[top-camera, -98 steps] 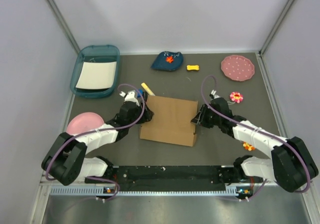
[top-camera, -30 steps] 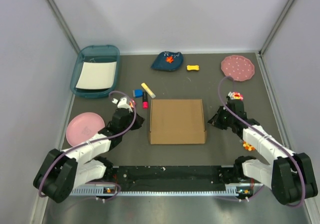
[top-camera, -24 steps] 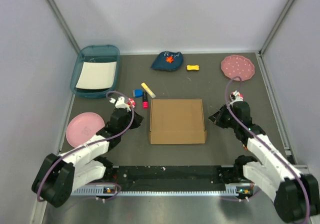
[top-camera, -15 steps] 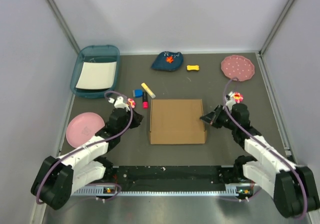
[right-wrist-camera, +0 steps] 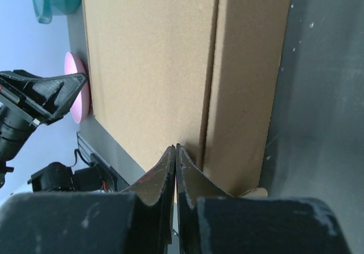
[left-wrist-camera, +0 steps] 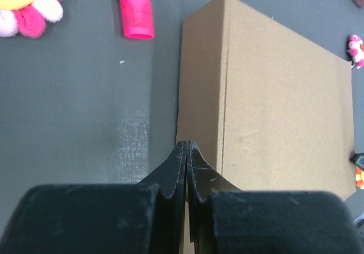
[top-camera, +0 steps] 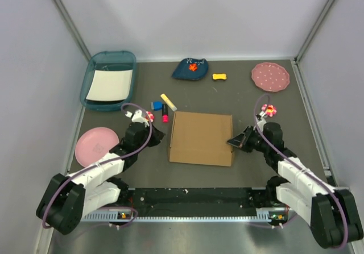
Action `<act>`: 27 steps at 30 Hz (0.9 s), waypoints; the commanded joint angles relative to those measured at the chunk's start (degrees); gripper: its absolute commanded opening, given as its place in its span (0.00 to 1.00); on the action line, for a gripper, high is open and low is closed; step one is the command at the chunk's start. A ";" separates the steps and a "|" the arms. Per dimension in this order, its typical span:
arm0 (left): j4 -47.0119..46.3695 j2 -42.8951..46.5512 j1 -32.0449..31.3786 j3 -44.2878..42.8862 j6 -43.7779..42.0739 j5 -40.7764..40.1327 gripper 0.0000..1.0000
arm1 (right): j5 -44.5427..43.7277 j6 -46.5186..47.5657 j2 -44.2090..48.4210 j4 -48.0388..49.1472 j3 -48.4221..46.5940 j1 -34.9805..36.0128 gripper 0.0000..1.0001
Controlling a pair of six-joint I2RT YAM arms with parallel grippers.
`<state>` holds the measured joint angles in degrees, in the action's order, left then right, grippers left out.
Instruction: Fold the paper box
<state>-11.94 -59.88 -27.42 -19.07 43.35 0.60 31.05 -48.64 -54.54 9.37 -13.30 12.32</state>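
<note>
1. The right hand (top-camera: pixel 231 142) has its two fingers pressed together, pinching nothing, so they form one narrow wedge. The wedge points left, toward the middle of the desk (top-camera: pixel 256 98).
2. Its tip meets the right edge of the plain brown corrugated cardboard box (top-camera: pixel 201 138). In the right wrist view the tip sits over the crease where the lid turns down into the right side wall.
3. The left hand (top-camera: pixel 161 133) is likewise pressed together and empty, and points right at the box's left wall about midway along it. The overhead view suggests a thin gap there, so I cannot tell whether it touches.
4. The box lies flat on the desk, lid down and closed-looking, squarely between the two hands and turned slightly out of line with the desk edge. Its slightly longer axis runs left to right, from one hand to the other.
5. Judging from this, the right hand is the nearer one. Any further press or tuck turns on that right edge directly ahead of its tip.
6. A pink-capped marker (top-camera: pixel 165 116) lies just beyond the box's far left corner, apart from both hands.
</note>
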 commanded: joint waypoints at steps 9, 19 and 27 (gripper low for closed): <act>0.78 2.40 0.61 -4.75 -1.60 -2.97 0.06 | -9.14 8.21 7.96 -22.09 -15.79 0.16 0.00; -3.25 -3.84 2.11 -2.38 -0.73 -0.86 0.01 | -17.42 10.50 6.99 -23.70 -8.59 0.08 0.00; -7.30 -9.11 2.46 -3.95 -0.02 3.96 0.00 | -19.01 11.73 4.89 -22.12 -7.97 0.08 0.00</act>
<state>-14.11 -66.98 -25.23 -21.85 42.76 1.69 13.67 -38.59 -47.90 -15.59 -20.97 12.32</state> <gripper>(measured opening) 0.009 0.003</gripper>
